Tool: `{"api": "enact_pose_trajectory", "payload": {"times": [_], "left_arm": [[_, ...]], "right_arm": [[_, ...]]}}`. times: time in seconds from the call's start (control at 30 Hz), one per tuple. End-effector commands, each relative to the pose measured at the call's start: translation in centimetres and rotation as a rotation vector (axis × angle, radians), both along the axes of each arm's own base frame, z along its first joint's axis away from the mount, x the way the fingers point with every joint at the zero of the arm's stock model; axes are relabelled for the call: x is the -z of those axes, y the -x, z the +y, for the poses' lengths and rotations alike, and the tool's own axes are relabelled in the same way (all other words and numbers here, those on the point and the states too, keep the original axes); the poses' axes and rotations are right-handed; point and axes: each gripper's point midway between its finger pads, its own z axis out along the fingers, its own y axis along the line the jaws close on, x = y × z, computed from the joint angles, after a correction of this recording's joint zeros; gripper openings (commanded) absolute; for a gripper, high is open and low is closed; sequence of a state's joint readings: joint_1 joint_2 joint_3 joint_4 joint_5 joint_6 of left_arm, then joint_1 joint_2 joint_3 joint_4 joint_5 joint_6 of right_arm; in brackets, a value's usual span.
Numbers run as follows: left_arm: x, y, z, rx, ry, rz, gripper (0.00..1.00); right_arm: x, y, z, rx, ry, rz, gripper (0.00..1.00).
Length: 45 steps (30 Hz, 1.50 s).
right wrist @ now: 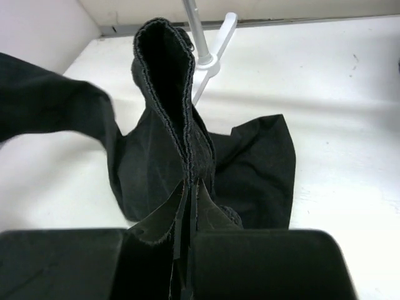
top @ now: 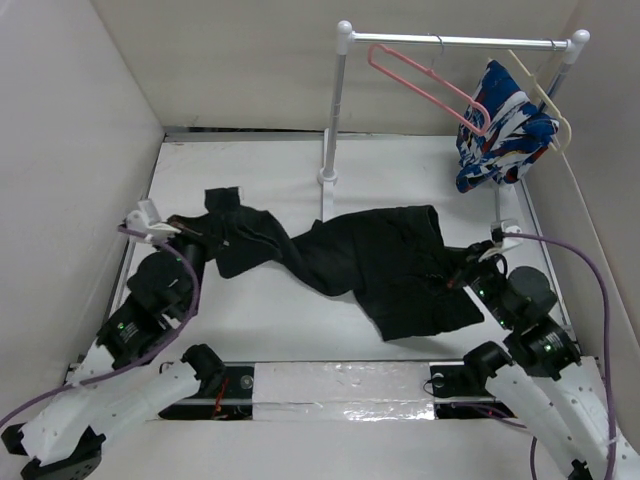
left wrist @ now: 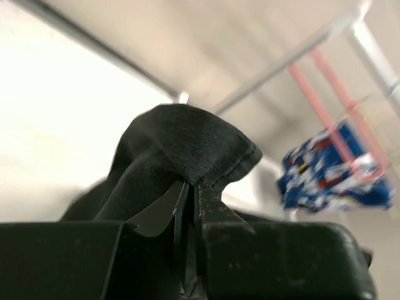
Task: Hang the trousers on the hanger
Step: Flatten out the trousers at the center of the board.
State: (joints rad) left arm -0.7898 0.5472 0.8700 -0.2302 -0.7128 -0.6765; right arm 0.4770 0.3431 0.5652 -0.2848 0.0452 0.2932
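Observation:
The black trousers (top: 355,262) are held stretched above the table between both arms. My left gripper (top: 207,232) is shut on a leg end at the left; in the left wrist view the jaws (left wrist: 190,184) pinch a bunched fold of black cloth (left wrist: 181,140). My right gripper (top: 462,268) is shut on the wide end at the right; in the right wrist view the jaws (right wrist: 192,182) pinch a raised seamed edge (right wrist: 165,75). The pink hanger (top: 425,85) hangs tilted from the rail at the back right, far from both grippers; it also shows in the left wrist view (left wrist: 334,122).
A white rail stand (top: 455,42) stands at the back with its post foot (top: 327,178) on the table. A blue, white and red patterned garment (top: 503,128) hangs on a cream hanger (top: 545,95) at the rail's right end. Walls close in on both sides.

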Motion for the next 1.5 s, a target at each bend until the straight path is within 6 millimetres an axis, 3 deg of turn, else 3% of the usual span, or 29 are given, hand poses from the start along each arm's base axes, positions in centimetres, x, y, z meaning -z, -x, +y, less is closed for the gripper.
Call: {"api": "enact_pose_trajectory", "payload": {"times": [0.0,0.07,0.1,0.27,0.33,0.47,0.5,0.57,0.6,0.7,0.83,0.93,0.97,1.03,1.07,1.1,1.13,1.17,1.2,1.23,1.27,1.3,1.33,1.37,1.43,1.47], "left_arm": [[-5.7,1.9,5.2,-0.157,0.055,-0.099,0.00],[-7.1,2.8,7.6,-0.237,0.063,-0.127,0.00],[-9.0,3.5,8.5,-0.253,0.093,-0.162,0.00],[-14.7,6.1,11.6,-0.281,0.144,-0.321,0.00],[-14.7,6.1,11.7,-0.286,0.095,-0.350,0.00],[-11.6,4.0,11.0,-0.369,0.001,-0.233,0.00],[-9.8,3.1,10.5,-0.387,-0.038,-0.196,0.00],[-8.0,2.4,10.5,-0.443,-0.053,-0.166,0.00],[-5.9,1.5,9.8,-0.453,-0.083,-0.146,0.00],[-5.0,0.3,8.4,-0.440,-0.071,-0.175,0.00],[-5.3,-1.5,6.2,-0.409,-0.078,-0.177,0.00],[-5.7,-3.5,4.0,-0.388,-0.114,-0.180,0.00],[-5.2,-5.3,2.8,-0.373,-0.166,-0.170,0.00],[-5.8,-8.1,5.8,-0.441,-0.153,-0.158,0.00],[-4.0,-10.7,5.3,-0.352,-0.198,-0.109,0.00],[-4.0,-12.1,11.1,-0.464,-0.183,-0.097,0.00],[-3.5,-13.1,13.3,-0.472,-0.139,-0.081,0.00],[-1.5,-15.2,14.6,-0.416,-0.114,-0.020,0.00],[-1.5,-15.9,17.1,-0.442,-0.071,-0.004,0.00],[1.3,-17.0,20.4,-0.509,-0.008,0.078,0.00],[2.1,-17.6,21.1,-0.525,-0.016,0.113,0.01],[1.4,-18.4,21.4,-0.525,-0.025,0.122,0.07],[2.5,-18.9,21.9,-0.523,-0.015,0.163,0.14],[4.3,-20.0,20.7,-0.455,0.025,0.213,0.31],[6.4,-20.1,19.6,-0.409,0.079,0.232,0.49],[4.9,-20.0,18.7,-0.366,0.115,0.159,0.60]], "right_arm": [[-4.5,2.2,-0.9,-0.022,0.009,-0.075,0.00],[-7.0,3.5,-1.4,-0.032,-0.010,-0.119,0.00],[-7.9,4.1,-1.7,-0.033,-0.015,-0.137,0.00],[-13.9,8.6,-3.4,-0.064,-0.034,-0.272,0.00],[-14.2,8.8,-4.1,-0.039,-0.024,-0.273,0.00],[-11.5,6.3,-5.5,0.096,0.006,-0.176,0.00],[-9.9,5.4,-5.4,0.119,0.009,-0.135,0.00],[-9.0,4.0,-6.5,0.211,-0.002,-0.116,0.00],[-8.6,3.4,-6.9,0.256,-0.012,-0.104,0.00],[-8.1,1.3,-8.6,0.400,-0.002,-0.090,0.00],[-9.4,-0.4,-9.2,0.484,0.001,-0.104,0.00],[-9.7,-1.7,-9.7,0.541,0.037,-0.107,0.00],[-9.9,-2.0,-10.1,0.565,0.049,-0.108,0.00],[-9.8,-2.8,-10.3,0.581,0.090,-0.104,0.00],[-9.3,-3.6,-10.2,0.577,0.116,-0.082,0.00],[-9.3,-3.8,-10.2,0.567,0.129,-0.078,0.00],[-9.0,-4.0,-10.2,0.560,0.137,-0.071,0.00],[-9.1,-4.1,-10.1,0.544,0.135,-0.078,0.00],[-9.1,-4.2,-10.0,0.529,0.134,-0.091,0.00],[-8.7,-4.5,-9.6,0.504,0.132,-0.097,0.00],[-8.6,-4.5,-9.2,0.482,0.130,-0.098,0.00],[-8.3,-4.8,-9.0,0.469,0.132,-0.092,0.00],[-8.0,-5.0,-8.6,0.452,0.134,-0.088,0.00],[-7.8,-5.2,-8.1,0.422,0.135,-0.081,0.00],[-7.4,-5.7,-7.5,0.399,0.135,-0.072,0.00],[-7.2,-5.8,-7.2,0.383,0.134,-0.069,0.00]]}}
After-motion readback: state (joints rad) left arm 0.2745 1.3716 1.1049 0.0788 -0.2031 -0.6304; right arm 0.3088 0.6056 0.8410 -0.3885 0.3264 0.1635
